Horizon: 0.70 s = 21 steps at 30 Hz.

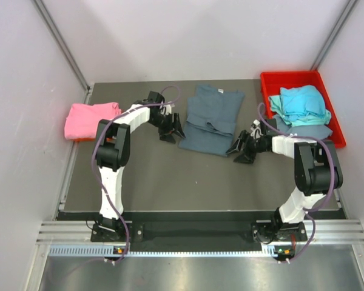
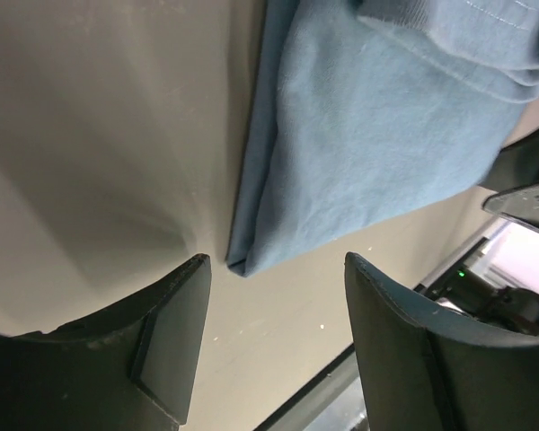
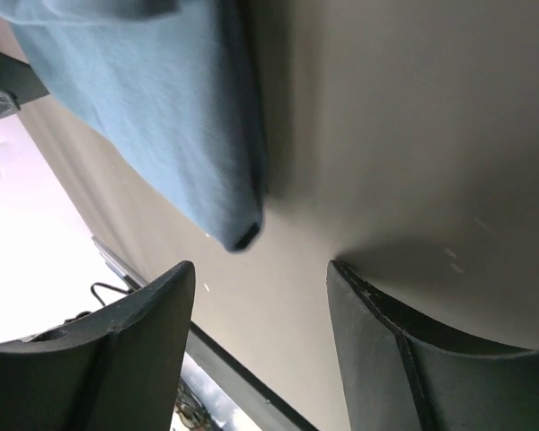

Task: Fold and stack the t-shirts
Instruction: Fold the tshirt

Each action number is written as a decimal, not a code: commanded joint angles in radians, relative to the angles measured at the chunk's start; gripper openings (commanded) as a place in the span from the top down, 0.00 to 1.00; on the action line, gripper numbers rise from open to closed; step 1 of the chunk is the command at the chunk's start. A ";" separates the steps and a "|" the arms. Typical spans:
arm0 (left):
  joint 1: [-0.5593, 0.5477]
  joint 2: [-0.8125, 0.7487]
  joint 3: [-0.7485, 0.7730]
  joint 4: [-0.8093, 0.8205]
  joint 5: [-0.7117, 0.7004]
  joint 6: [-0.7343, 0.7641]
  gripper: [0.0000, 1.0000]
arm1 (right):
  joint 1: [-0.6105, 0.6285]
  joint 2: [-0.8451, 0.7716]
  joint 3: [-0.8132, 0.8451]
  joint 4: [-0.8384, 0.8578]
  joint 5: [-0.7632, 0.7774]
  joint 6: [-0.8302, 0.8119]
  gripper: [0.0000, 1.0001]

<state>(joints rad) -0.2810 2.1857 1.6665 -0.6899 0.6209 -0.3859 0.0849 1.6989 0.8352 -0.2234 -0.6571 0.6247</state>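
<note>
slate shirt sits partly folded mid-frame on the bench | left tool and right tool both spread, empty, flanking its lower corners | my worry: fold slumps open, or I pinch only the top layer and drag it crooked

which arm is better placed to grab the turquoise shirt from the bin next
Right. Its open gripper is nearest the bin holding the turquoise shirt; the left gripper is beyond the grey shirt.
</note>
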 commanded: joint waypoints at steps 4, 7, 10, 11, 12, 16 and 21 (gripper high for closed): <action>0.000 0.025 -0.019 0.053 0.076 -0.048 0.34 | 0.068 0.050 0.056 0.098 0.001 0.030 0.40; 0.000 0.032 -0.024 0.046 0.085 -0.047 0.35 | 0.093 0.065 0.064 0.113 0.005 0.038 0.40; 0.000 0.040 -0.027 0.030 0.085 -0.041 0.37 | 0.104 0.076 0.073 0.113 0.017 0.038 0.40; 0.000 0.043 -0.033 0.032 0.085 -0.041 0.38 | 0.104 0.076 0.076 0.113 0.027 0.036 0.41; 0.000 0.043 -0.037 0.039 0.088 -0.045 0.39 | 0.104 0.079 0.076 0.110 0.033 0.035 0.41; 0.000 0.055 -0.048 0.055 0.117 -0.071 0.51 | 0.104 0.074 0.074 0.102 0.057 0.033 0.42; -0.001 0.056 -0.060 0.059 0.122 -0.074 0.61 | 0.104 0.071 0.065 0.104 0.083 0.023 0.52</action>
<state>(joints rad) -0.2810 2.2349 1.6207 -0.6617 0.7273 -0.4564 0.1814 1.7626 0.8845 -0.1421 -0.6250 0.6636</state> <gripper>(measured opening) 0.404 0.496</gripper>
